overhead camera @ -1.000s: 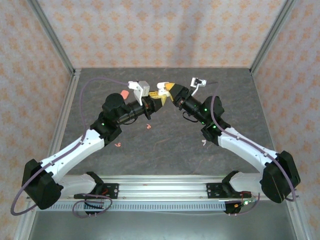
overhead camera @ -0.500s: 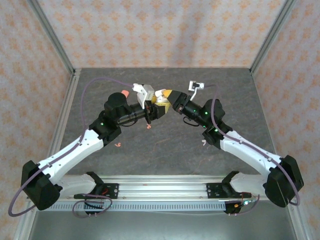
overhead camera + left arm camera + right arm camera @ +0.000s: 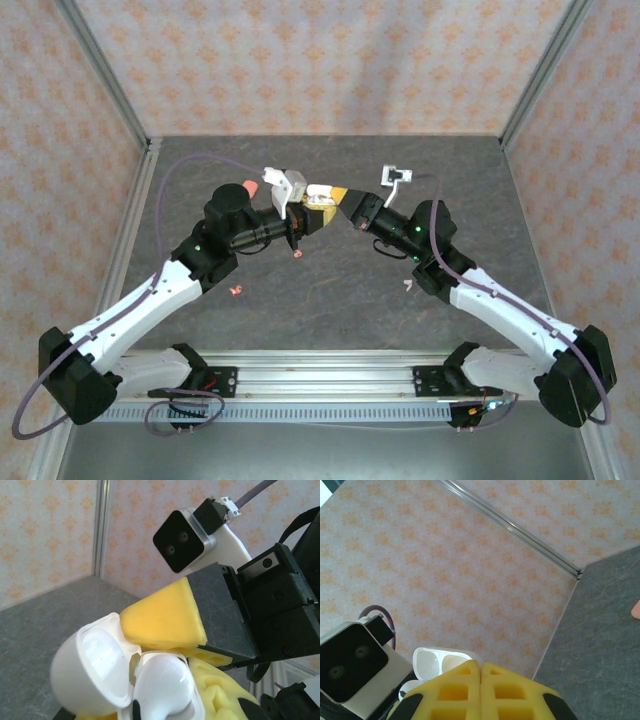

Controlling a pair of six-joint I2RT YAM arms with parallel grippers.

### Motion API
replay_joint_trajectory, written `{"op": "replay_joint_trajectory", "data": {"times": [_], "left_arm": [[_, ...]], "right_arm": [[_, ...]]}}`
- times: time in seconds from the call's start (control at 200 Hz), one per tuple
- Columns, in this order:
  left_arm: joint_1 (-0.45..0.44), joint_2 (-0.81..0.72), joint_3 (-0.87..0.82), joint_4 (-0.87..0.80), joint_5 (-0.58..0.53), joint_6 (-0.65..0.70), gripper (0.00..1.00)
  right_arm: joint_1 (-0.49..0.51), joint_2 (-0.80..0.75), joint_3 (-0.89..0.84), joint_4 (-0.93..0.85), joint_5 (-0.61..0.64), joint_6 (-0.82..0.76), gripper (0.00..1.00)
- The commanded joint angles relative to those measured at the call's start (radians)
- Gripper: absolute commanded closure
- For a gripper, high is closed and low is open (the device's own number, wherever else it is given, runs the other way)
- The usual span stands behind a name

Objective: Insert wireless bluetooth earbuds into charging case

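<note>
Top cam sits high behind the arm bases (image 3: 195, 375) (bottom of frame), looking down over the whole bench (image 3: 330, 300). Both wrist cams are super close, right behind their own jaws, facing each other. The left one catches the right wrist camera (image 3: 182, 540) upper centre. The right one tilts up at the wall (image 3: 470, 555), with the left wrist camera (image 3: 350, 667) lower left. All three share the white case (image 3: 318, 191).

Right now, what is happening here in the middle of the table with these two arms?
The left gripper holds an open white charging case up above the table. The right gripper, its yellow fingers shut, is close beside the open case. A pink earbud, a second pink earbud and what looks like a white earbud lie loose on the table.
</note>
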Motion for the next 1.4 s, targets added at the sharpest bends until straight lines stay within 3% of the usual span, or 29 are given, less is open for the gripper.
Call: {"op": "replay_joint_trajectory", "data": {"times": [0.0,0.125,0.255,0.365,0.69,0.911,1.166,1.326,1.396], "left_arm": [[-0.01,0.007,0.031,0.013,0.069,0.003,0.99],[-0.01,0.006,0.03,0.011,0.058,0.014,0.99],[-0.009,-0.001,0.023,0.021,0.06,0.025,1.0],[-0.006,-0.009,0.001,0.062,0.075,0.021,1.0],[-0.003,-0.01,-0.01,0.14,0.122,-0.003,1.0],[-0.001,0.001,0.003,0.139,0.161,-0.013,1.0],[0.003,0.016,0.01,0.129,0.181,-0.012,1.0],[0.003,0.015,0.02,0.09,0.181,0.007,1.0],[0.005,0.012,0.024,0.068,0.18,0.019,0.94]], "right_arm": [[0.006,-0.019,0.025,0.006,-0.009,-0.028,0.96],[0.006,-0.027,0.021,0.003,-0.003,-0.026,0.94],[0.006,-0.041,0.01,0.001,0.024,-0.003,0.67],[0.006,-0.052,0.001,0.01,0.029,0.01,0.58],[0.005,-0.003,0.011,0.084,-0.072,0.09,0.54],[0.005,0.049,0.015,0.211,-0.137,0.178,0.57],[0.003,0.081,0.013,0.299,-0.169,0.246,0.88],[0.003,0.062,0.014,0.258,-0.146,0.199,0.95],[0.003,0.046,0.016,0.226,-0.134,0.166,0.96]]}}
